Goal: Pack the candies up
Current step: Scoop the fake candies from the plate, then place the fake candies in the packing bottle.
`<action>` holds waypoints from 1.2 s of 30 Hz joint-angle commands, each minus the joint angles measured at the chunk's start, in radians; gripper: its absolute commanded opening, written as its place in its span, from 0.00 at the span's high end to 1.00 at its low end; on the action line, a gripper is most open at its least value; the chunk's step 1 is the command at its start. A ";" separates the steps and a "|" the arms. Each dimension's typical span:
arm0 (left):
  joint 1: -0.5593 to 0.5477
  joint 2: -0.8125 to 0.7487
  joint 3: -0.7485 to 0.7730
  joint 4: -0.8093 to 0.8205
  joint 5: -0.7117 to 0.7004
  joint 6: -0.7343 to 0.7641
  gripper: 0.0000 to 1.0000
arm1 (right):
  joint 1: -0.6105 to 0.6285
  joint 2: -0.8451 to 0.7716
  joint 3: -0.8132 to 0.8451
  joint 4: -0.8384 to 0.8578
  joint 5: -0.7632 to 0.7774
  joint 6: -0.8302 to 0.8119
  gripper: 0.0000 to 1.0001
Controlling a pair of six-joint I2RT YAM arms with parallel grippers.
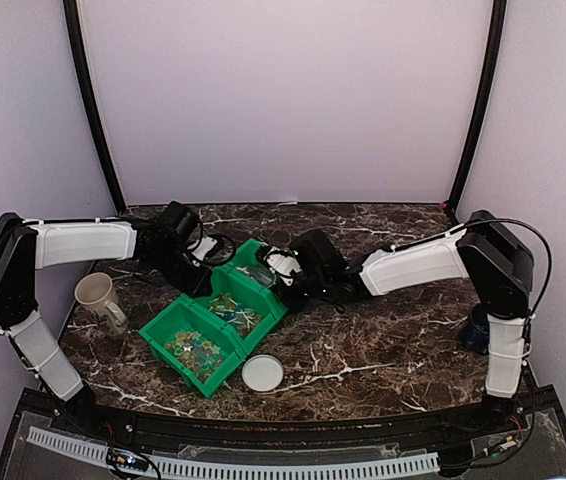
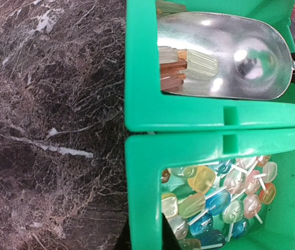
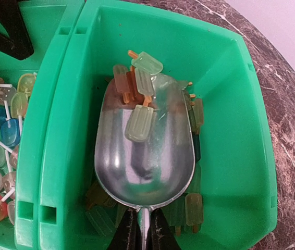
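A green three-compartment bin lies slantwise on the marble table. Its far compartment holds popsicle-shaped candies. The middle one holds lollipop candies, and the near one small mixed candies. My right gripper is shut on the handle of a metal scoop. The scoop lies in the far compartment with its lip under the heap, and a pale green candy rests in its bowl. My left gripper is shut on the bin's rim, one finger outside the wall and one inside the middle compartment.
A beige mug stands left of the bin. A round white lid lies near the bin's front right corner. A dark blue object sits by the right arm's base. Curved black frame posts rise at both back corners.
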 commanded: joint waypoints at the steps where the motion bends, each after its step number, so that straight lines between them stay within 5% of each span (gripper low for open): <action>1: 0.002 -0.096 0.021 0.117 0.095 -0.010 1.00 | -0.017 -0.071 -0.085 0.160 -0.005 0.053 1.00; 20: 0.004 -0.085 0.020 0.115 0.094 -0.007 1.00 | -0.047 -0.206 -0.283 0.399 0.104 0.090 1.00; 36: 0.003 -0.088 0.021 0.113 0.090 -0.007 1.00 | -0.053 -0.426 -0.309 0.179 0.286 0.007 1.00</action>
